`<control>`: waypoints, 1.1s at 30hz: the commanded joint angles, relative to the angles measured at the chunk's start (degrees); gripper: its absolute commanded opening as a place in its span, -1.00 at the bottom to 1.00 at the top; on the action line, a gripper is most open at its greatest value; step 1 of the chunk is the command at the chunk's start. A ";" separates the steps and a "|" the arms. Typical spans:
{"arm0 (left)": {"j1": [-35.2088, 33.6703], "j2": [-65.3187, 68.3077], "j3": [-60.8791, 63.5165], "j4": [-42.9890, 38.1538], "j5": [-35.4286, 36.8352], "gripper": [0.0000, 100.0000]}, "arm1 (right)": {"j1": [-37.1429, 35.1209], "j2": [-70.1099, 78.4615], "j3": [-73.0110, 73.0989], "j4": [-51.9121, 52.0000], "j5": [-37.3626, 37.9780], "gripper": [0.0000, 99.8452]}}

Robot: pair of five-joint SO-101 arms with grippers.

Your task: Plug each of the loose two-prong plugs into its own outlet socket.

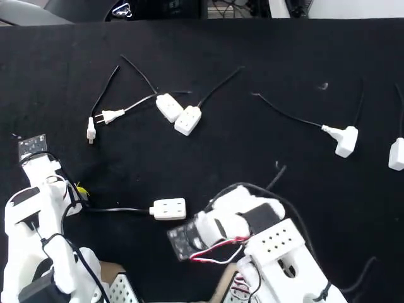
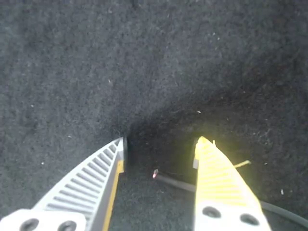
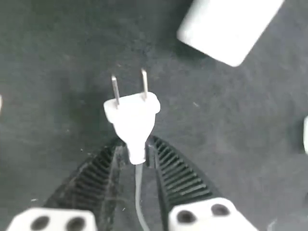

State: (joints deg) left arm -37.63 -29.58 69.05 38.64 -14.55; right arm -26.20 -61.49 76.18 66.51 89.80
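The right tool (image 3: 136, 150) is pressed together on a white two-prong plug (image 3: 132, 113). Its black ribbed fingers (image 3: 175, 168) pinch the narrow moulded neck where the thin grey cord (image 3: 139, 192) leaves it. The plug is smooth plastic, flat with rounded shoulders, and its two thin, straight metal prongs point away from the tool. Ahead of the prongs and off to one side lies a white outlet socket (image 3: 226, 24), a smooth block with rounded corners, near the plug but not touching it, on the dark cloth-covered surface (image 3: 57, 43). The left tool (image 2: 161, 144) is spread wide, low over the same felt-like cloth. One finger is pale grey and ribbed with a yellow edge, the other is yellow (image 2: 216, 178). A thin black cable (image 2: 175, 183) lies between them and runs beneath the yellow finger. In the high view, a loose plug (image 1: 112, 116) lies farther up the surface, near a second socket (image 1: 187, 120)
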 commanded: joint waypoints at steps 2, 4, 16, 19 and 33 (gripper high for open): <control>-1.80 0.09 0.13 -2.29 0.79 -0.54 | 0.18 -0.40 -1.19 2.55 -11.34 -0.98; -1.71 0.09 0.13 -2.29 0.79 -0.54 | 0.00 -0.31 2.07 0.44 -13.98 -0.97; -1.71 0.09 0.13 -2.29 0.79 -0.54 | 0.09 6.11 -4.26 6.07 -31.56 -0.56; -1.71 0.09 0.13 -2.29 0.79 -0.54 | 0.09 15.34 -11.47 10.29 -31.47 -0.56; -1.98 0.09 0.13 -2.29 0.79 -0.54 | 0.09 37.23 -18.15 5.54 -18.55 -0.68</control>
State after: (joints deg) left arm -37.71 -29.58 69.05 38.64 -14.55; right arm -26.20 -25.01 58.95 74.77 69.49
